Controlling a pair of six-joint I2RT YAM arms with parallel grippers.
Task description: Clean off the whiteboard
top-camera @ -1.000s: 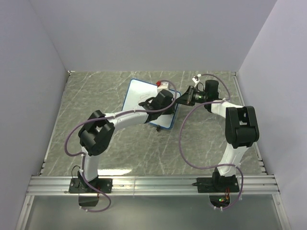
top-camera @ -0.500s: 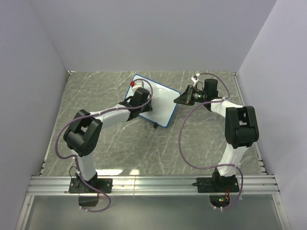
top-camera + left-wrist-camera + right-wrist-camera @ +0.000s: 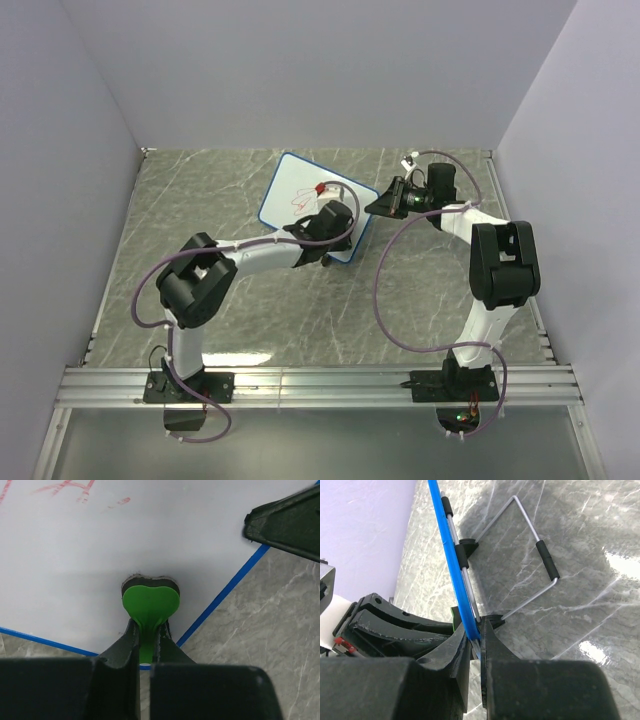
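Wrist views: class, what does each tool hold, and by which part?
The left tool pinches the green eraser by its narrow lower stem. The right tool clamps the whiteboard by its blue frame edge.

The whiteboard (image 3: 150,540) looks smooth and faintly glossy, its wire stand (image 3: 528,522) bare metal, the eraser (image 3: 150,602) matt green, the tabletop (image 3: 580,535) polished and marble-patterned.

White left arm (image 3: 260,250) and right arm (image 3: 483,325), black joint housings, mauve cable (image 3: 385,300) trailing behind each wrist, black tapered fingers (image 3: 120,650)
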